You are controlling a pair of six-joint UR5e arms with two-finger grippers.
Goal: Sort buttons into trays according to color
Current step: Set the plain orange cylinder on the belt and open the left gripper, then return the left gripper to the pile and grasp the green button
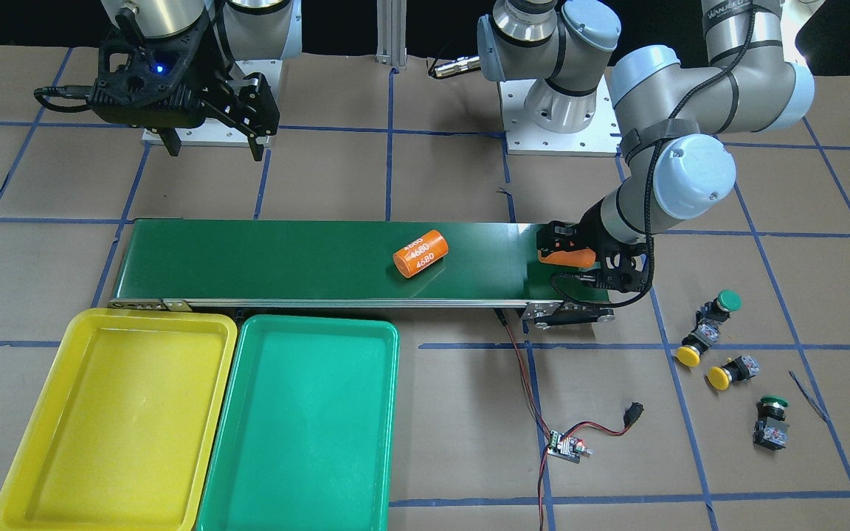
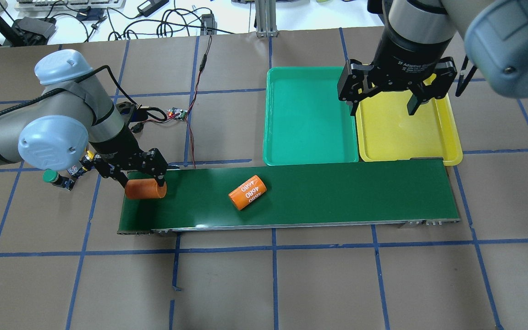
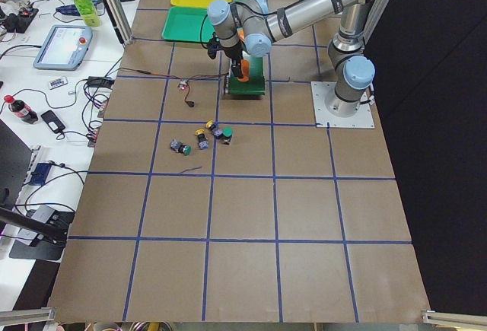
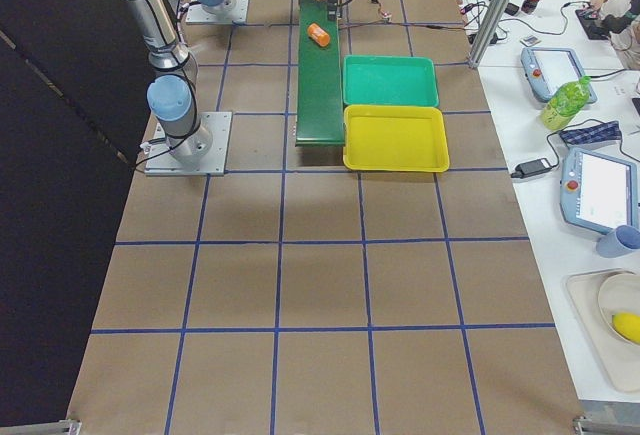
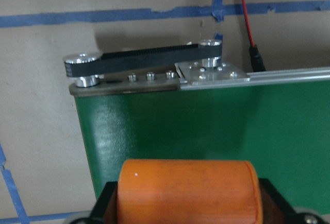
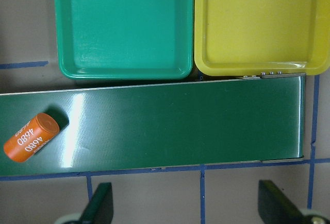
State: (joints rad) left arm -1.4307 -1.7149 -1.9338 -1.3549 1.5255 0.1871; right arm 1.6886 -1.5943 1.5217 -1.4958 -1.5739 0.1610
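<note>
Four buttons lie on the paper beyond the belt's end: a green one (image 1: 725,302), two yellow ones (image 1: 690,354) (image 1: 722,377) and another green one (image 1: 772,422). The yellow tray (image 1: 115,413) and the teal tray (image 1: 299,420) sit side by side along the belt, both holding nothing. My left gripper (image 1: 567,257) is opening around an orange cylinder (image 5: 188,190) just above the end of the dark-green conveyor belt (image 1: 285,258). My right gripper (image 2: 383,110) is open and empty, high above the seam between the trays.
A second orange cylinder marked 4680 (image 2: 247,192) lies on the belt near its middle. A small controller board with red and black wires (image 1: 567,446) lies on the paper between the trays and the buttons. Both arm bases stand behind the belt.
</note>
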